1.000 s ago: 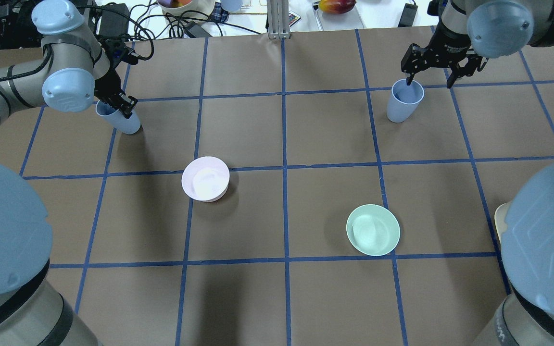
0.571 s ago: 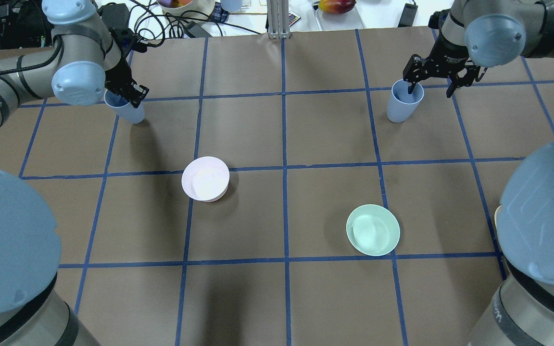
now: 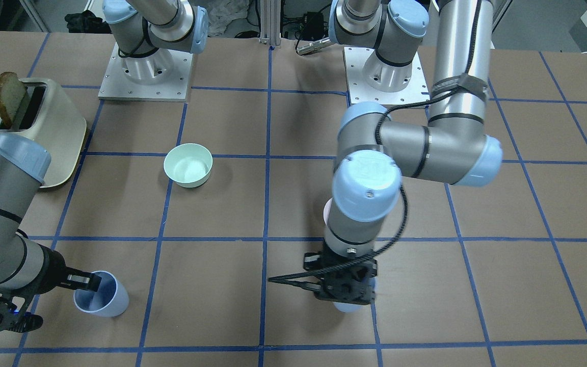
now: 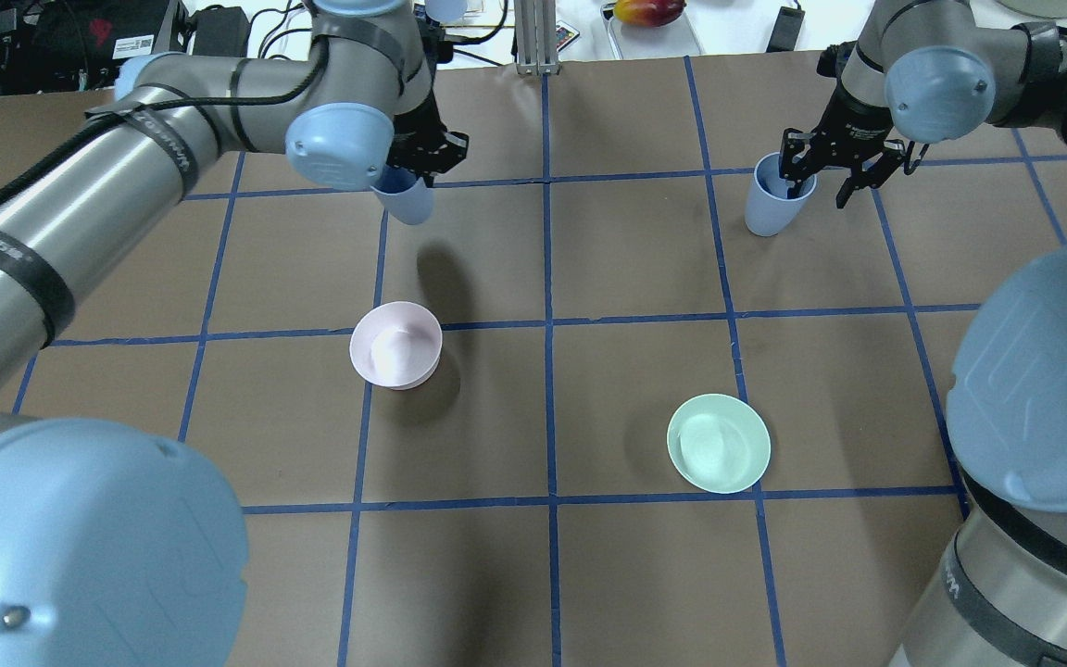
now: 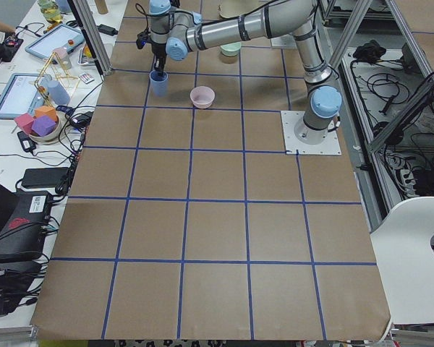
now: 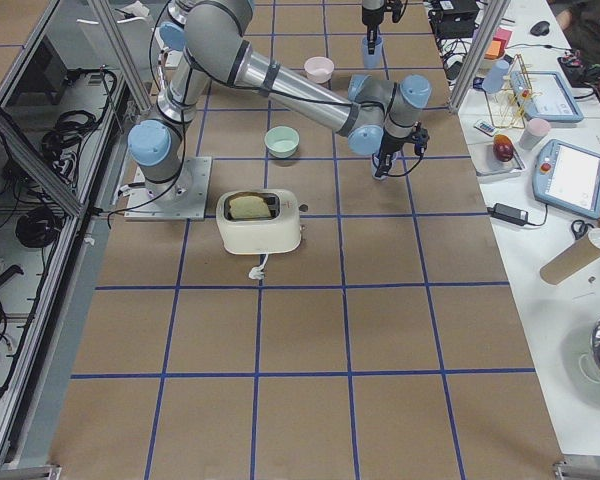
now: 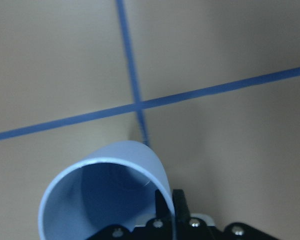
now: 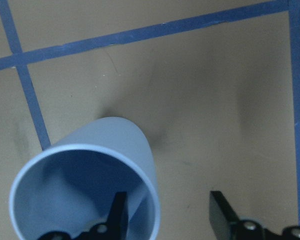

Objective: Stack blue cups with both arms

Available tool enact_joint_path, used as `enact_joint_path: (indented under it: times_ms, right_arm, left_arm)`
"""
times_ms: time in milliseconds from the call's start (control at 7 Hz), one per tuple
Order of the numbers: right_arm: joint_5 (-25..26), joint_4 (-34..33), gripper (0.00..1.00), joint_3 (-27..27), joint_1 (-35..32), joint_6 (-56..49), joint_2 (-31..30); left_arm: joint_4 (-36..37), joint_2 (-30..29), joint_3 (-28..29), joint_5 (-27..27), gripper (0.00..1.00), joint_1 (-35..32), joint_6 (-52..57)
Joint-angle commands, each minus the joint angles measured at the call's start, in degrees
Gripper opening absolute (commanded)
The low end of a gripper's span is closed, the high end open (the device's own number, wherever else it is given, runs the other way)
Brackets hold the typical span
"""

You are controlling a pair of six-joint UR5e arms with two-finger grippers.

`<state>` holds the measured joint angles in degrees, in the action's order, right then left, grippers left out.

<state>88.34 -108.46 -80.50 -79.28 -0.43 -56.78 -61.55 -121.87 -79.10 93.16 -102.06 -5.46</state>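
A brown worktop (image 4: 626,278) crossed by blue tape lines (image 4: 547,278) fills the scene.

The left claw (image 4: 424,157) is clamped on the wall of the first blue cup (image 4: 407,199), gripping it at the rim from above. The cup hangs below the claw toward the far middle of the worktop, beyond the pink bowl (image 4: 395,343). Its shadow falls apart from it, so it looks lifted clear.

The right claw (image 4: 821,178) is spread apart, straddling the rim of the second blue cup (image 4: 772,208). This cup stands on the worktop at the far right, well apart from the first. A mint-green bowl (image 4: 718,443) sits nearer the robot.

The left wrist camera shows the pinch up close, with the cup's thin wall caught between two closed black pads (image 7: 164,202). The right wrist camera shows one finger (image 8: 119,215) dipped inside the cup's mouth and the other hanging outside. There is a gap between the outer finger and the wall.

From the camera facing the robot, the left wrist hides most of the held cup and only its lower end peeks out. That view also shows a cream toaster (image 3: 56,137) holding a slice of bread (image 3: 8,97), off to the robot's right.
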Motion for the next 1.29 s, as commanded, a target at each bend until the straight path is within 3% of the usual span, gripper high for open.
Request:
enact_joint_path:
  times_ms: [0, 286, 429, 571, 857, 1143]
  right_arm:
    - [0.16, 0.7, 0.0, 0.08, 0.0, 0.26, 0.0]
    - [0.51, 1.06, 0.0, 0.87, 0.0, 0.43, -0.35]
    - [0.69, 1.67, 0.0, 1.22, 0.0, 0.43, -0.61]
    - [0.69, 3.68, 0.0, 2.27, 0.0, 0.52, -1.14]
    - [0.16, 12.01, 0.0, 5.78, -0.35, 0.61, -4.46]
    - [-3.24, 18.18, 0.0, 7.29, -3.58, 2.61, -8.59]
  left_arm:
    - [0.55, -1.78, 0.17, -3.4, 0.0, -8.83, -12.79]
    - [3.1, -3.19, -0.26, -6.76, 0.0, -9.56, -14.67]
    - [3.19, -4.33, -0.44, -6.59, 0.39, -9.56, -14.15]
    - [3.72, -5.21, -0.18, -6.59, 0.99, -9.47, -14.66]
    - [0.76, -2.43, 1.31, -6.77, 1.0, -6.16, -14.76]
    - [-12.39, 4.32, 3.76, -8.42, 1.0, -2.28, -14.58]
